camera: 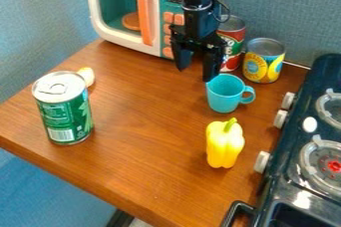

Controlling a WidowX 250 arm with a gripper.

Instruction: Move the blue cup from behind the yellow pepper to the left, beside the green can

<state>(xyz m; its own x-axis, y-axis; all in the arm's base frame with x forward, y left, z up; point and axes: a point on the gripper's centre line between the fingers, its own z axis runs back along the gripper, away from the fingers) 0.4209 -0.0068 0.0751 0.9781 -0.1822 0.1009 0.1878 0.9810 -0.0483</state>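
Blue-grey walls [293, 7] around a brown wooden tabletop [150, 146], claw [195, 73] spread above.

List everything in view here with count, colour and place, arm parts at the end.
Microwave: one, white and teal, table's back
Disc: one, orange-brown, inside microwave
Red can: one, red and green, behind cup
Yellow can: one, yellow and blue, beside red can
Cup: one, turquoise, under claw's right side
Pepper: one, yellow, in front of cup
Green can: one, green, left
Small item: one, pale yellow, behind green can
Stove: one, black, right
Table: one, brown, centre
Arm: one, black, top
Claw: one, black, above table
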